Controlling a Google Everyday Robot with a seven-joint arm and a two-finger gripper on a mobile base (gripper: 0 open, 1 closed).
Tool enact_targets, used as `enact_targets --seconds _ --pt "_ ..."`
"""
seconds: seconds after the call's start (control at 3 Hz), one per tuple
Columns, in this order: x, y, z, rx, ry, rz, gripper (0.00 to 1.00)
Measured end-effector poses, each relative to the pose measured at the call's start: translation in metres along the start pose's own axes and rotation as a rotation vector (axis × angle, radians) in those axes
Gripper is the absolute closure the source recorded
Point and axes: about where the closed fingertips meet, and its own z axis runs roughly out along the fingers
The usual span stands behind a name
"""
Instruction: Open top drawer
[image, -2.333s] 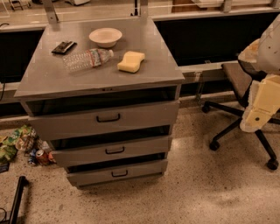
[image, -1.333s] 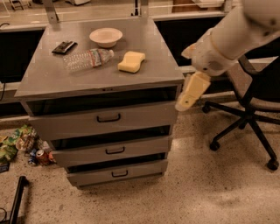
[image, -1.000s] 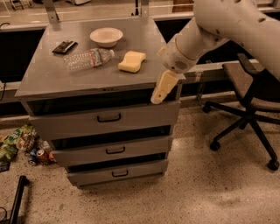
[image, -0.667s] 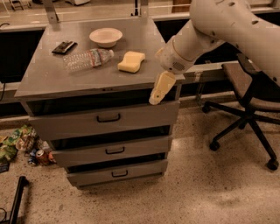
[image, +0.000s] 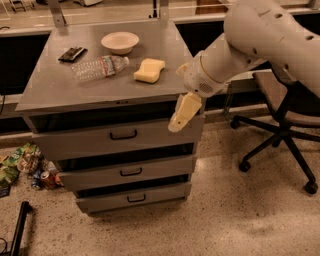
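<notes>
The top drawer (image: 85, 141) is the widest grey front under the cabinet top, with a small black bar handle (image: 123, 135) at its centre. It looks closed or nearly so, with a dark gap above it. My gripper (image: 176, 124) hangs from the white arm at the drawer's right end, right of the handle and in front of the drawer front. Two shorter drawer fronts (image: 125, 172) (image: 131, 198) sit below.
On the cabinet top (image: 55, 85) lie a white bowl (image: 120, 42), a plastic bottle (image: 99, 67), a yellow sponge (image: 149, 70) and a dark flat object (image: 72, 53). An office chair (image: 282, 120) stands at the right. Snack bags and cans lie on the floor at left.
The arm has swung in from the right across the chair and come down to the right end of the top drawer. In the last moments it has kept moving.
</notes>
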Motion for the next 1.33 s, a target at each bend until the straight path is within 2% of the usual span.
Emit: enact_targets --seconds 0.33,0.67,1.0,1.33 --pt "-0.010 0.100 -0.036 -0.049 0.010 0.008 0.00" --pt "-0.025 0.156 -0.051 -0.021 0.024 0.009 0.00" --pt "-0.025 0.164 -0.054 -0.019 0.035 0.009 0.00" --pt "-0.026 0.156 -0.050 -0.025 0.028 0.004 0.00"
